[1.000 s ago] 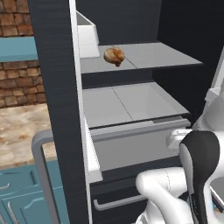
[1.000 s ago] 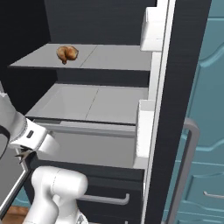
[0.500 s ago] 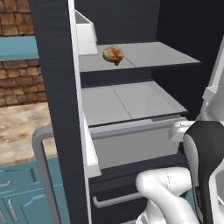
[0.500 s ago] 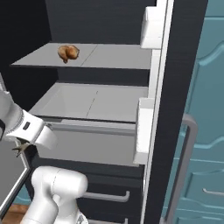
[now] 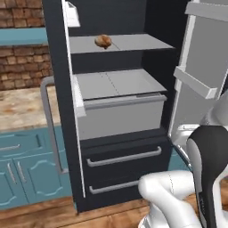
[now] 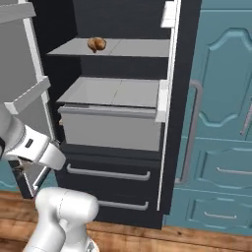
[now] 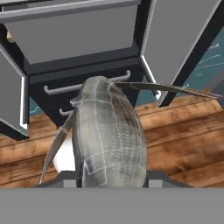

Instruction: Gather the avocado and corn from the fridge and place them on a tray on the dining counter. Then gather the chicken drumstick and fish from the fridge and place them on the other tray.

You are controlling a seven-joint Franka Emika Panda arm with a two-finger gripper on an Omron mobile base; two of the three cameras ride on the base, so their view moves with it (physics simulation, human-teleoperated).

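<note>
Pinching the fish [image 7: 109,135] between fingers, fridge [image 7: 87,65] doors open, chicken drumstick [image 5: 103,41] on upper shelf

Drumstick [image 5: 103,41] on fridge [image 5: 116,133] top shelf

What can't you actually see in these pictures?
- Hand view: the fish covers what lies behind it.
- Left base view: the arm's dark joint blocks the gripper.
- Base views: the trays and dining counter lie outside the edges.
- Fridge: closed fronts hide the drawers' contents.
</note>
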